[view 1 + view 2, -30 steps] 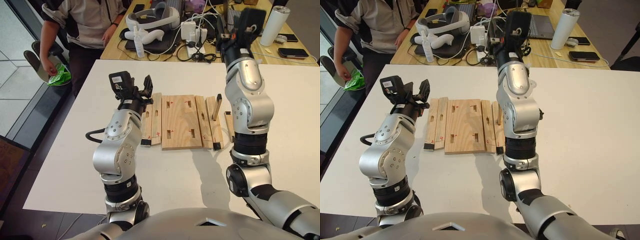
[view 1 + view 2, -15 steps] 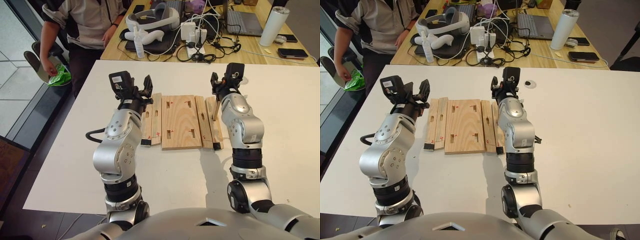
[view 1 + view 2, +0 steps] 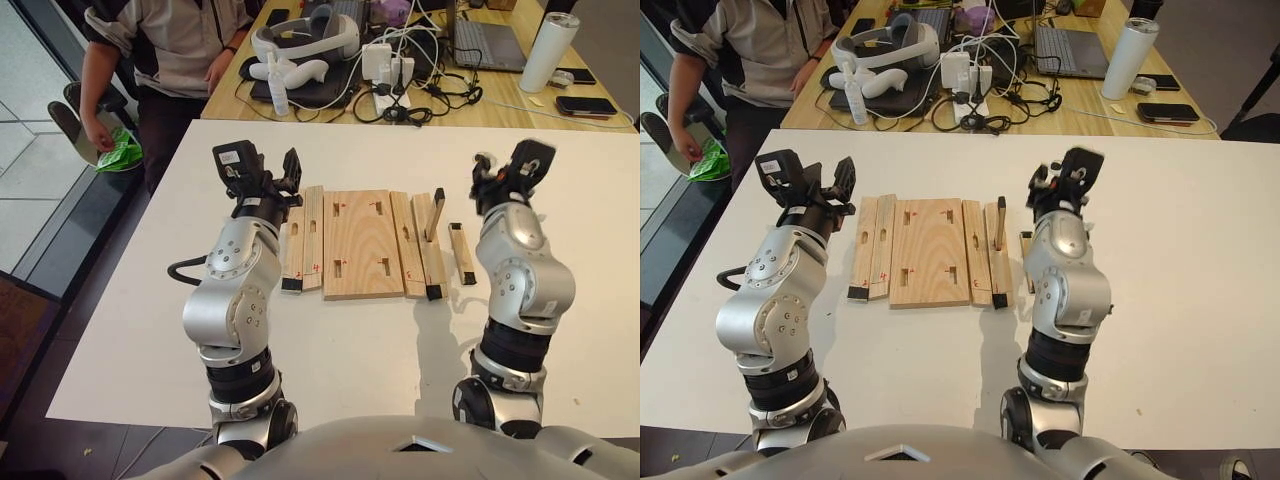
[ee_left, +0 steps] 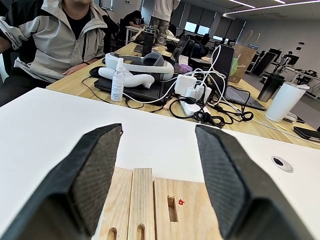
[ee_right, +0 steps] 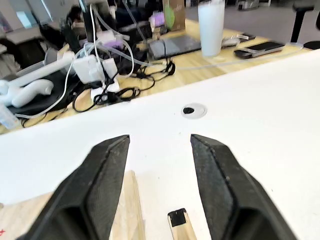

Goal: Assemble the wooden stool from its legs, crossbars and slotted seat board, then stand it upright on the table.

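Pale pine parts lie flat on the white surface [image 3: 130, 340]. The slotted seat board [image 3: 362, 243] is central, with two slotted legs [image 3: 303, 238] touching its left edge. Two more legs [image 3: 415, 252] lie along its right edge, a dark-tipped crossbar [image 3: 437, 213] standing in the outer one's slot and a short crossbar [image 3: 461, 253] just beside. Nothing else is joined yet.

The left pincer [image 3: 280, 177] hovers wide and empty beyond the left legs. The right pincer [image 3: 503, 172] hangs wide and empty near the short crossbar.

To start well, I judge, lower the right pincer squarely over that crossbar's middle, jaws spanning its narrow width. The standing crossbar could get knocked. The wooden surface behind [image 3: 480, 112] carries a headset [image 3: 305, 38], spray bottle [image 3: 277, 85], cables [image 3: 405, 105] and tumbler [image 3: 548, 50], well apart.
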### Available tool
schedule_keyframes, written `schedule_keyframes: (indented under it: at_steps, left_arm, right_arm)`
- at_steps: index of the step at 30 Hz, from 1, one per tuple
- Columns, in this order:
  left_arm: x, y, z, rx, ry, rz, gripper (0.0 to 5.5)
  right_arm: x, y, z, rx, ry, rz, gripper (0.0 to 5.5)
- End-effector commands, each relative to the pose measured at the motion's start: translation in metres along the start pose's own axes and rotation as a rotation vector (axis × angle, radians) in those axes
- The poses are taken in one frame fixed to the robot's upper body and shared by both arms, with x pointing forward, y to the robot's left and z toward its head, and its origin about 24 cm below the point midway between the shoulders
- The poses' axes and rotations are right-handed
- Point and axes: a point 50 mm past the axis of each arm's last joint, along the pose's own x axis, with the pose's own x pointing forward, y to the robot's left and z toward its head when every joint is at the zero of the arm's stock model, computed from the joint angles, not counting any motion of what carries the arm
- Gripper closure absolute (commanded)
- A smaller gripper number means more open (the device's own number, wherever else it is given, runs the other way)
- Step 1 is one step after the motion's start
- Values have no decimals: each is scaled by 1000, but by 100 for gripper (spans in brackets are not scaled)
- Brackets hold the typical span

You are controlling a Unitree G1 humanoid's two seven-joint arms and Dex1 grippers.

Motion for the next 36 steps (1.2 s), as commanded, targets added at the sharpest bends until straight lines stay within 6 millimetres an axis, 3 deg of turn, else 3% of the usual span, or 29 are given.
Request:
schedule_keyframes:
  at_steps: [1,5,12,17,25,29,32,36]
  left_arm:
    - [3,-2,2,5,-4,-11,278]
    - [3,-2,1,7,-1,-11,278]
    - [2,-4,-1,1,4,-4,278]
    - [3,-2,-1,-3,1,6,278]
    - [3,-1,-1,-4,-2,16,278]
    - [4,0,0,3,-4,20,278]
    - [4,0,0,4,-2,22,278]
    - [4,1,-1,8,2,30,278]
  right_arm:
    - [-1,22,-19,12,122,80,323]
    - [-1,53,-25,20,197,225,323]
    - [-21,93,-33,80,307,464,323]
    - [-27,106,-27,75,292,574,323]
    - [-20,102,-10,80,211,642,323]
    - [10,68,20,54,-48,365,323]
    - [24,50,6,-8,3,228,323]
    - [13,56,-23,-73,130,266,323]
